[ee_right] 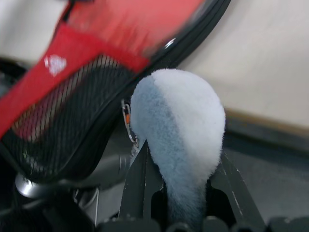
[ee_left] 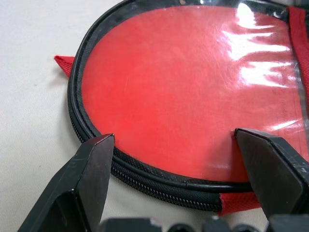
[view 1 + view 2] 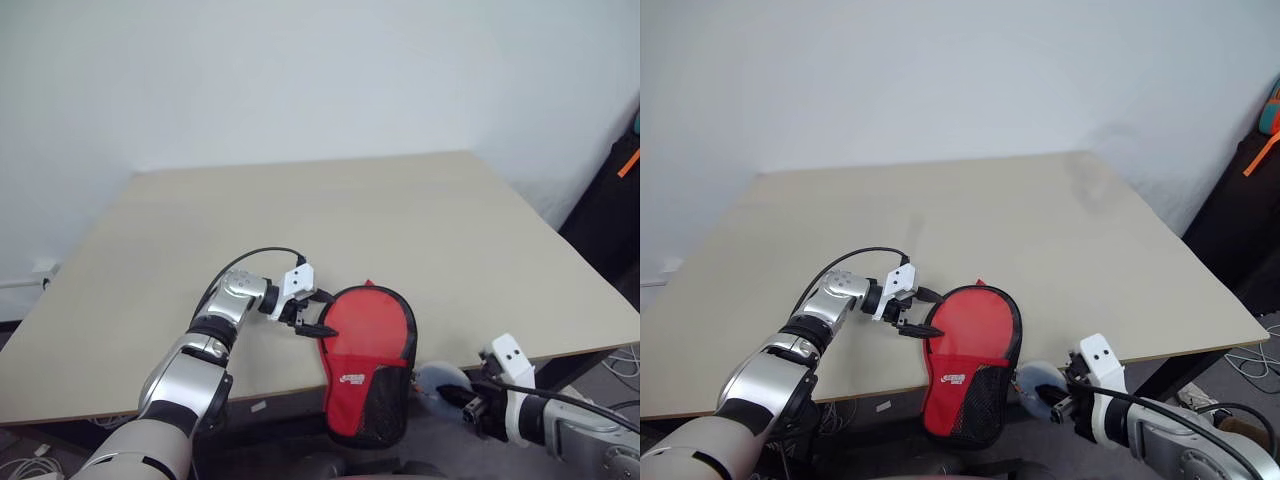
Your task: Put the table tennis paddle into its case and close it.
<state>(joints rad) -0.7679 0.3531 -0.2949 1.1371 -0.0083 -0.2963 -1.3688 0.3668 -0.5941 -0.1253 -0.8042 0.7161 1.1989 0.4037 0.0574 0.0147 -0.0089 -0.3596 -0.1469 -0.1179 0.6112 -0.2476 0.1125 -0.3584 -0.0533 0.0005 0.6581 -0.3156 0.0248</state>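
The broad, pale beige surface [image 3: 420,230] carries little; the paddle-shaped red fabric case [image 3: 368,340] with black trim and a black mesh handle end lies at its near edge, the mesh end hanging over the edge. A glossy red face shows under a clear film in the round part, probably the table tennis paddle already inside, though I cannot tell for certain.

The left gripper [image 3: 318,312] rests at the case's rounded rim, its fingers spread wide with the zip edge between them, clasping nothing. The right gripper [image 3: 1062,398], off the surface below the near edge, is pinched tight on the fluffy grey-white round pouch [image 1: 178,130] that hangs by a small chain [image 1: 127,121] from the case.

The risk I see: a pull on the pouch could drag the whole case off the edge, since so much of it already overhangs and the left gripper is not clamping it. The chain might also twist or snag instead of running the zip.

Dark bags stand at the far right; nothing blocks the case.
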